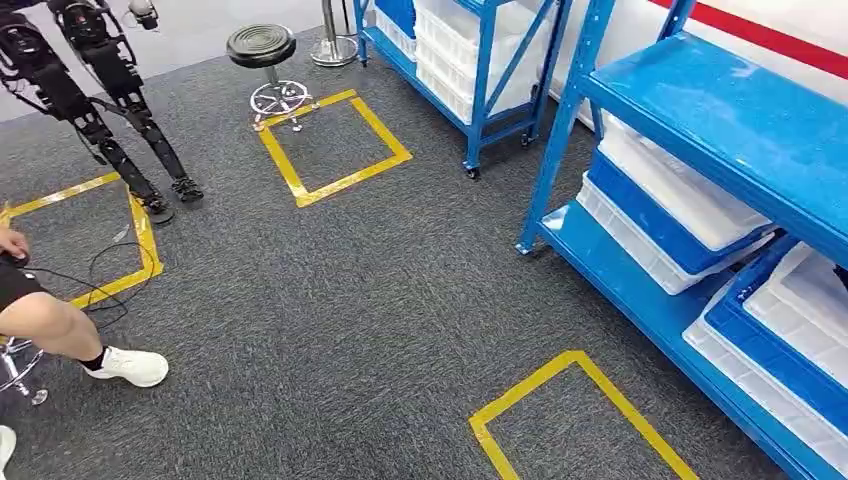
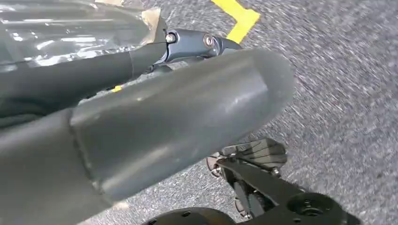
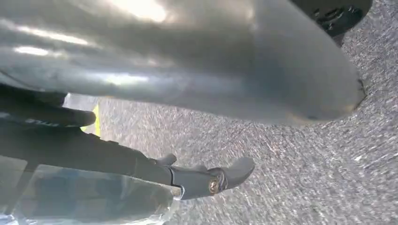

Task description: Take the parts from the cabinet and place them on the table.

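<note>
A blue rack (image 1: 720, 120) stands at the right and holds white bins with blue lids (image 1: 680, 215) on its lower shelves, with another bin (image 1: 790, 330) nearer me. My left hand (image 2: 178, 117) hangs over the grey carpet, thumb straight and a dark finger (image 2: 197, 42) stretched beside it. My right hand (image 3: 187, 70) hangs the same way, with carpet showing between the thumb and a dark finger (image 3: 206, 180). Clear shiny film (image 2: 70, 28) lies along the left fingers, and similar film (image 3: 94, 201) along the right ones. I cannot tell what the film is.
A yellow tape square (image 1: 580, 410) marks the floor before the rack, another (image 1: 335, 145) lies farther off. A second blue rack (image 1: 480, 60) stands behind. A black stool (image 1: 262, 48), another robot's legs (image 1: 100, 90), a seated person's leg (image 1: 60, 330) and a cable (image 1: 110, 270) are at the left.
</note>
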Action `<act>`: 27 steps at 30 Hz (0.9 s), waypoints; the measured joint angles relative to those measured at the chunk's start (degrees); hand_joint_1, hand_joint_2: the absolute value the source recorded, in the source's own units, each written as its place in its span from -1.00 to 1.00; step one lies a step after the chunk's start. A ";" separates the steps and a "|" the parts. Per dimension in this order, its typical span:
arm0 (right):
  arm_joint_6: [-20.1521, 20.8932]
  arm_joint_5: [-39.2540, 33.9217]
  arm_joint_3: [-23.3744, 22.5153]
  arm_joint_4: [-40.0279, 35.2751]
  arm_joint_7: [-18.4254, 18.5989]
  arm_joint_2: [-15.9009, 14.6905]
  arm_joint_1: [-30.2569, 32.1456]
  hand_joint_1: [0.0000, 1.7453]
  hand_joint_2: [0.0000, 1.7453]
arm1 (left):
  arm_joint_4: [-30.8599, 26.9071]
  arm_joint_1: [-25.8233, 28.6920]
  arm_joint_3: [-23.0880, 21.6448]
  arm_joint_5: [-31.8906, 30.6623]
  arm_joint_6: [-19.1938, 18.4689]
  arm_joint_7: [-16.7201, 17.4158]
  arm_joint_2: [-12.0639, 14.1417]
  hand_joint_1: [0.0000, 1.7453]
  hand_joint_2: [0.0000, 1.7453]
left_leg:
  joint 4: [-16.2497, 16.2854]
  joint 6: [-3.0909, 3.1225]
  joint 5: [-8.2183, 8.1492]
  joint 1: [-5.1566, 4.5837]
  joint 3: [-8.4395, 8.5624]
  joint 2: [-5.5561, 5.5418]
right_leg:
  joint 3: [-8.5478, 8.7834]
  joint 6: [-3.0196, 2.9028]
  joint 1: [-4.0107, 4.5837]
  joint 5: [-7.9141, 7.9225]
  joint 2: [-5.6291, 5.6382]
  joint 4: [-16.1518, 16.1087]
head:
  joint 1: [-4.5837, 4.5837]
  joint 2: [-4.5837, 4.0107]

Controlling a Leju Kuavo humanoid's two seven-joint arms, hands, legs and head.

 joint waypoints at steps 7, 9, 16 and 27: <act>-0.02 0.00 -0.15 0.00 0.00 0.24 0.08 -1.00 -1.00 | 0.00 -0.24 -0.02 0.00 0.00 0.00 0.11 -1.00 -1.00 | -16.43 1.58 8.03 -0.80 6.73 -3.11 | -0.48 1.38 0.01 0.29 4.46 -0.12 | 0.00 0.00; 0.00 0.00 -0.24 0.00 0.00 0.20 0.23 -1.00 -1.00 | 0.00 -0.48 -0.09 0.00 0.00 0.00 -0.02 -1.00 -1.00 | -17.98 2.52 9.10 -0.40 7.27 -1.63 | -1.12 1.74 0.23 -0.02 2.48 0.90 | 0.09 0.00; -0.02 0.00 -0.26 0.00 0.00 0.15 0.18 -1.00 -1.00 | 0.00 -0.14 -0.07 0.00 -0.02 0.00 0.00 -1.00 -1.00 | -18.22 2.82 9.00 -0.75 7.24 3.72 | -7.18 3.25 -0.65 -5.56 -2.59 13.31 | 0.53 0.00; -0.02 0.00 -0.28 0.00 0.00 0.00 -0.20 -1.00 -1.00 | -0.02 -0.39 -0.11 0.00 -0.04 0.00 -0.13 -1.00 -1.00 | -7.28 -0.52 0.47 -0.09 4.67 0.69 | 0.09 0.09 -0.87 0.34 -3.30 -0.55 | -0.02 0.00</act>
